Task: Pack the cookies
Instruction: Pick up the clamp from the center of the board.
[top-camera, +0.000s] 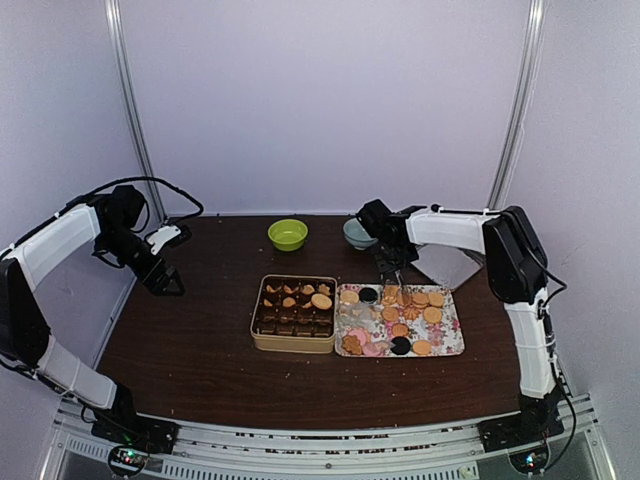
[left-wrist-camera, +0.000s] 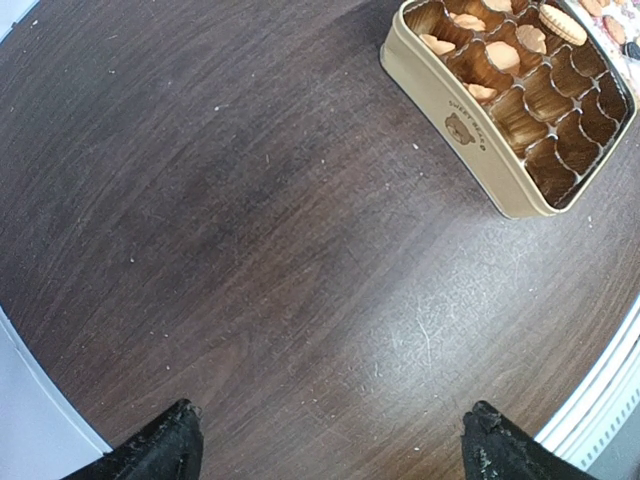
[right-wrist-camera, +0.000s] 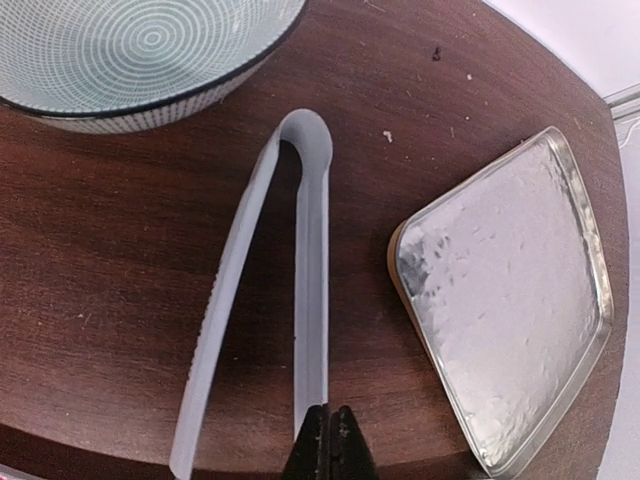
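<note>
Nearest the arm bases, most cookies (top-camera: 432, 314) lie on the flowered tray (top-camera: 461, 340), with a few in the tin (top-camera: 293, 344) just beside it, so transfers are short. To the left, the left gripper (left-wrist-camera: 330, 440) hangs wide open, idle. Farther back, the right gripper (right-wrist-camera: 328, 445) is closed at one leg of the tongs (right-wrist-camera: 313, 280), probably to handle cookies cleanly; whether it truly holds them is unclear.

Cookies (top-camera: 432, 314): most lie flat in a loose spread just right of the tin (top-camera: 293, 343). These are mainly round and tan-orange, with two dark and several pink. A few tan pieces sit in the tin's far rows, with one round cookie near its far right corner.
</note>
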